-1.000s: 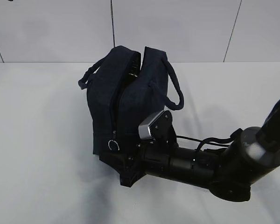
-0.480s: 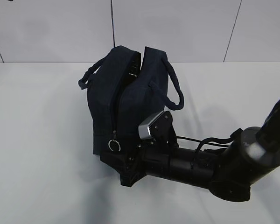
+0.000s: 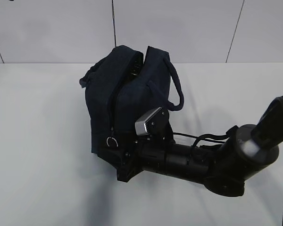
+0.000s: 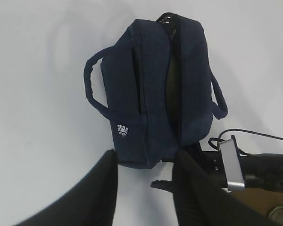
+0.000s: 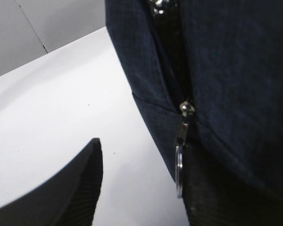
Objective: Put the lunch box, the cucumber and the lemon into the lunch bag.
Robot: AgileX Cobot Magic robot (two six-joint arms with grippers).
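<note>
Exterior view: the boxy dark navy fabric lunch bag (image 3: 127,103) stands on the white table (image 3: 37,141), zipper parted. No lunch box, cucumber or lemon shows. Right gripper (image 3: 114,157), jaws apart, sits at its base; left gripper (image 4: 144,193) hovers open above.

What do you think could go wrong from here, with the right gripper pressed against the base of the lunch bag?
1. The right gripper sits at the lunch bag's lower corner, beside the ring pull; one finger looks pressed to the fabric, so a push could tip or drag the bag.
2. The ring pull might snag on that finger.
3. The left gripper hovers open above; descending, it might hit the right arm.
</note>
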